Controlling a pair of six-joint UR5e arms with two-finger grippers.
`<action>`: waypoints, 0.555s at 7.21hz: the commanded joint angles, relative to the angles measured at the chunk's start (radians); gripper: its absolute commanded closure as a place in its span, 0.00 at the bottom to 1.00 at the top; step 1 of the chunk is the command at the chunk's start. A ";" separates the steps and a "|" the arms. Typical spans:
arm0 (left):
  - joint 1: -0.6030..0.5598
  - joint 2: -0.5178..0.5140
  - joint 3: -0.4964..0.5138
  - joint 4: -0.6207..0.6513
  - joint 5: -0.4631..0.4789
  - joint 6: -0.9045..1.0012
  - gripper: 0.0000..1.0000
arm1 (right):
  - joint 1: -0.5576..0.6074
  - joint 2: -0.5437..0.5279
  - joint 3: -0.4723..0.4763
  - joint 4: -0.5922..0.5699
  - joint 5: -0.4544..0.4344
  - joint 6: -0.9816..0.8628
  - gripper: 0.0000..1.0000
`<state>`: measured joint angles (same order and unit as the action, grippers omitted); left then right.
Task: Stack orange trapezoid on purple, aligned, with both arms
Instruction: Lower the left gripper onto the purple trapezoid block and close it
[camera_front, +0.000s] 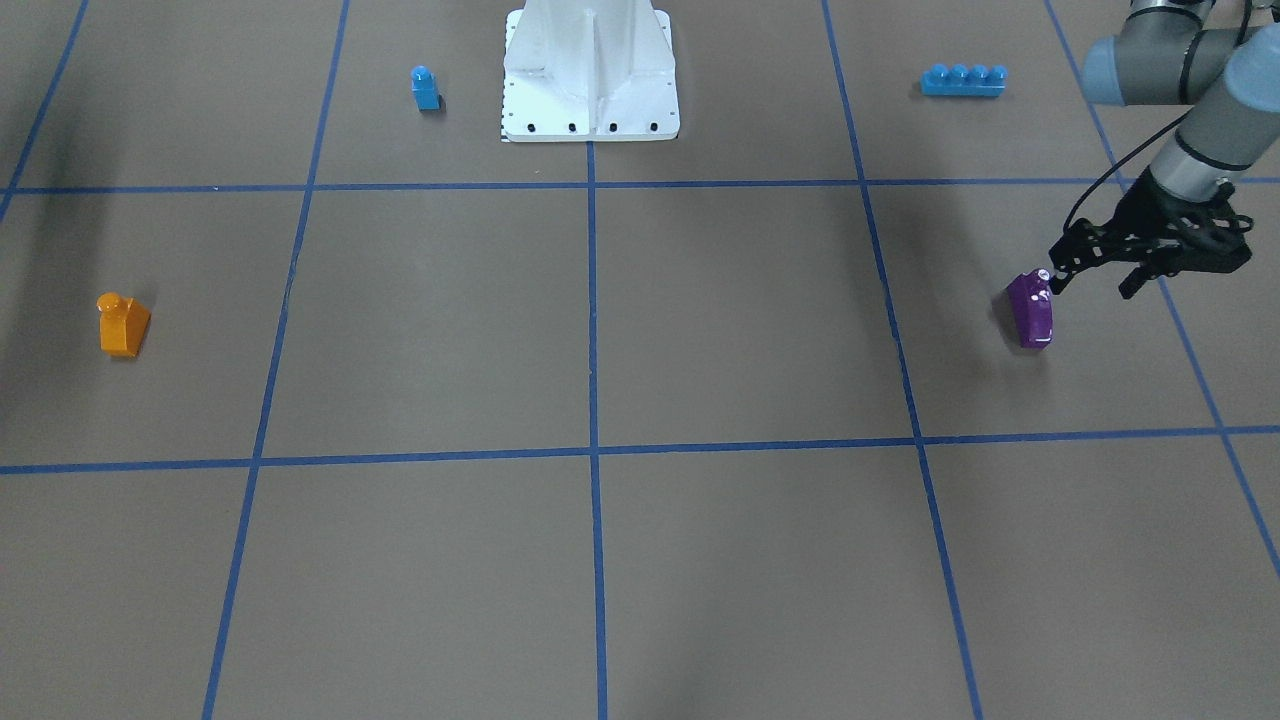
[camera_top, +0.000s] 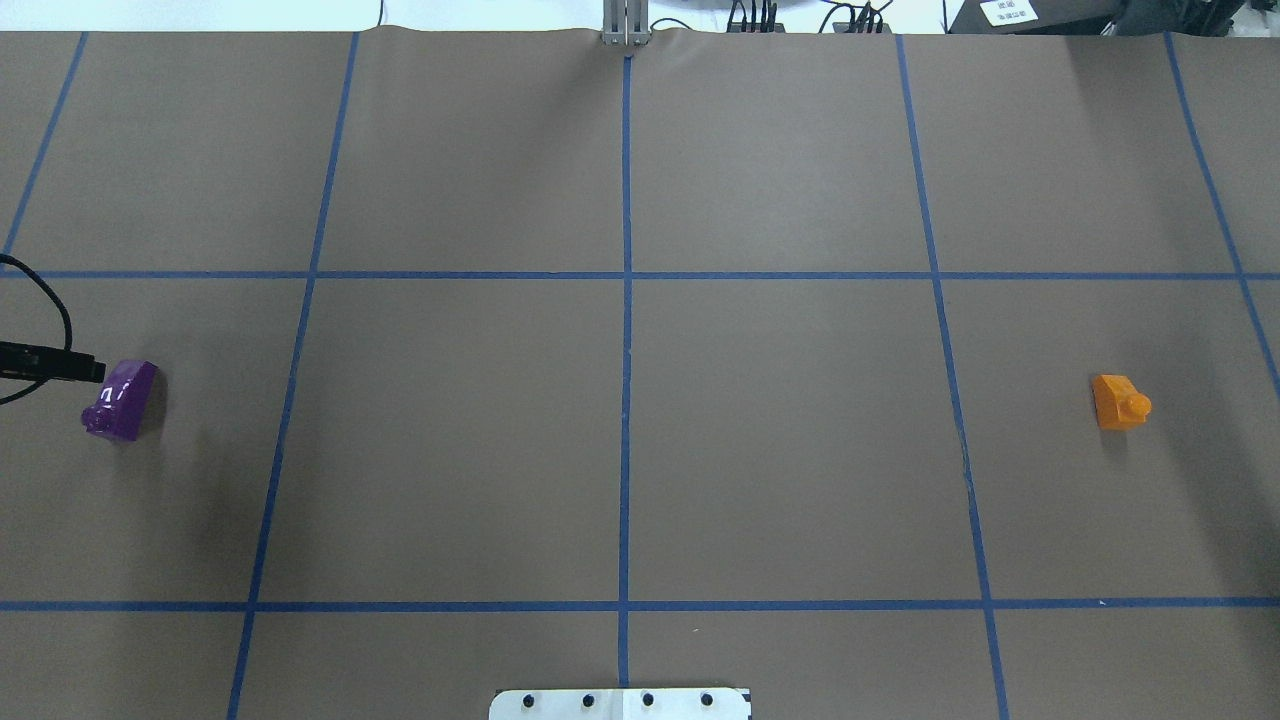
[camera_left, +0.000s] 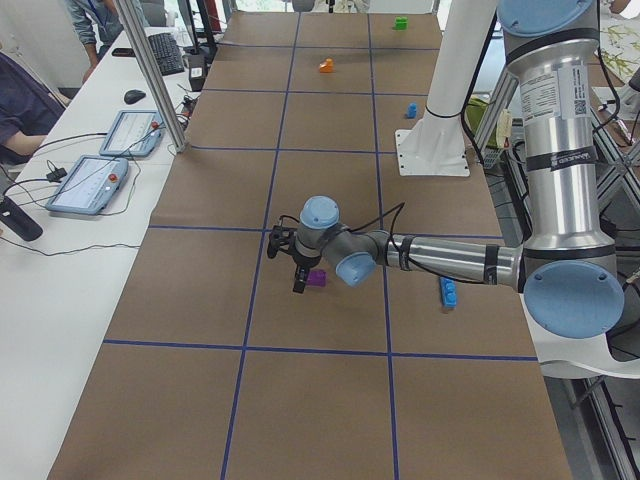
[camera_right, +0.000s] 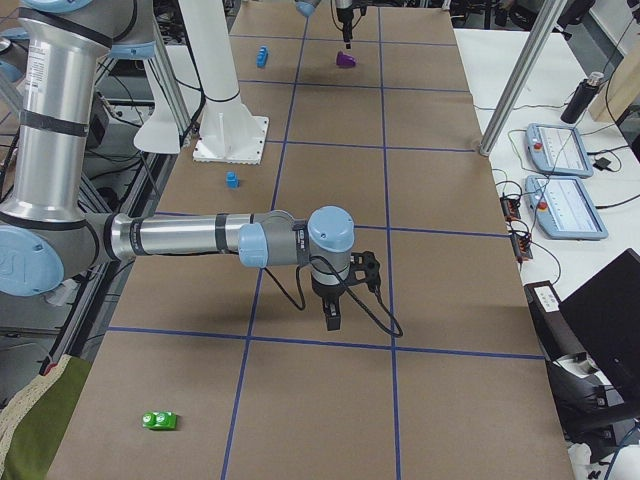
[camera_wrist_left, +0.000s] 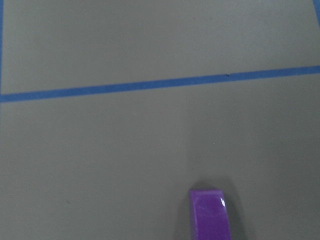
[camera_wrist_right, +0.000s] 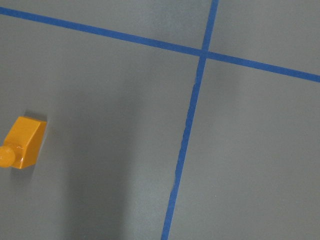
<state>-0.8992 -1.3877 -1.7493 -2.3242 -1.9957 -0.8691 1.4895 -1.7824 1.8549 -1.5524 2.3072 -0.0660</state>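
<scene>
In my front-facing view the purple block (camera_front: 1031, 312), its long axis nearly twelve-to-six, sits at eight o'clock just beside my left gripper (camera_front: 1092, 287), whose jaws stand wide.

No legible text or labels

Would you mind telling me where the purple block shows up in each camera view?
Front-facing: purple block, right side.
Overhead: far left.
Exterior left: centre.
Exterior right: top, far end.
Left wrist: bottom edge.
Right wrist: not in it.
Shared landmark: white pedestal, in all four exterior views.
</scene>
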 joint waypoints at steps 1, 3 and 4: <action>0.110 0.002 0.001 -0.009 0.078 -0.059 0.00 | 0.000 0.000 -0.002 0.000 0.000 0.000 0.00; 0.126 0.004 0.008 -0.007 0.084 -0.053 0.01 | 0.000 0.000 -0.002 0.000 0.000 0.000 0.00; 0.126 0.004 0.014 -0.004 0.107 -0.045 0.43 | 0.000 0.000 -0.002 0.000 0.000 0.002 0.00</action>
<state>-0.7774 -1.3843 -1.7416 -2.3311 -1.9092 -0.9210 1.4895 -1.7825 1.8531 -1.5524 2.3071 -0.0656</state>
